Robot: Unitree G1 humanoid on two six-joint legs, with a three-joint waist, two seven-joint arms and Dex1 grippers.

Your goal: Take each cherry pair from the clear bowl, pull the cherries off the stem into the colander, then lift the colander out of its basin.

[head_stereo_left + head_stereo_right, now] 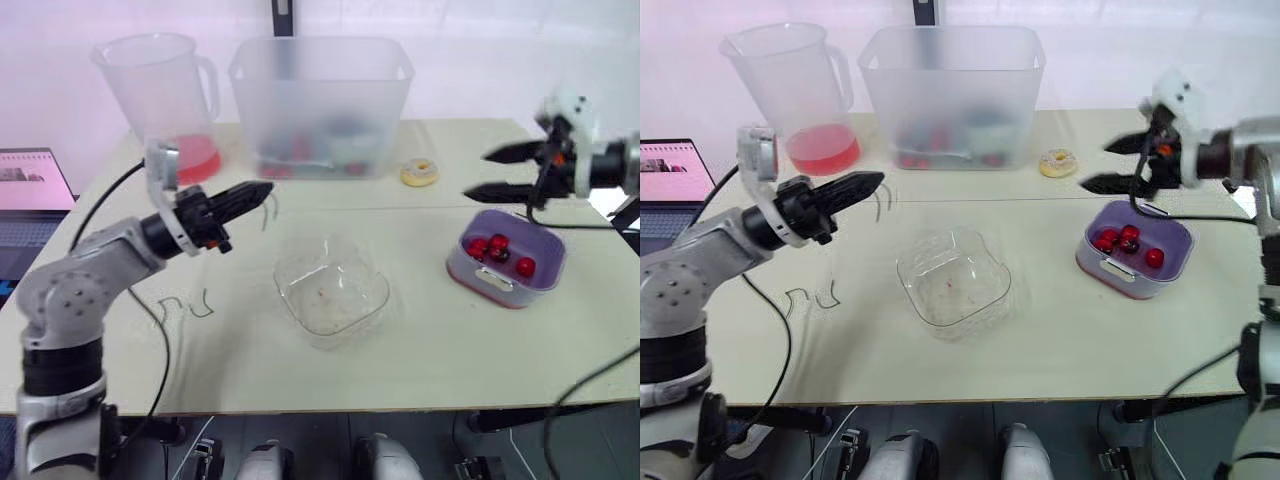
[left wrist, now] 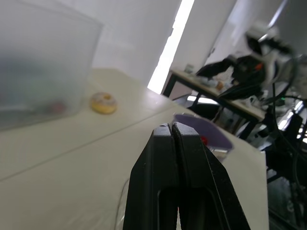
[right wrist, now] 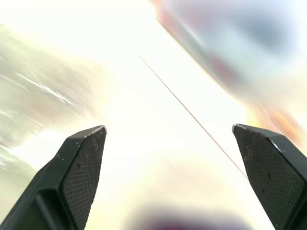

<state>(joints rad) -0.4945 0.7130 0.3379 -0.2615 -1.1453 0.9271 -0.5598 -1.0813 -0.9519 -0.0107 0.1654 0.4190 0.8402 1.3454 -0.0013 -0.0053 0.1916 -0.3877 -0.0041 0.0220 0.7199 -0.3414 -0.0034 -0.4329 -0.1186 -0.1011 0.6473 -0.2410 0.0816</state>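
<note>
Clear bowl (image 1: 330, 290) at frame centre, looks empty of cherries. Purple colander (image 1: 545, 242) at right centre, several red cherries (image 1: 498, 250) inside. Left gripper (image 1: 264, 191) left of centre, fingers clenched on a thin stem (image 1: 267, 212) dangling off the tips. Right gripper (image 1: 476, 175) upper right, jaws spread wide, moving fast well above the colander. Loose stems (image 1: 188, 305) on the table (image 1: 420, 340), lower left.

Red cherries (image 1: 498, 250) sit in the lilac colander (image 1: 546, 246), pink liquid (image 1: 190, 156) in the clear jug (image 1: 150, 80).
</note>
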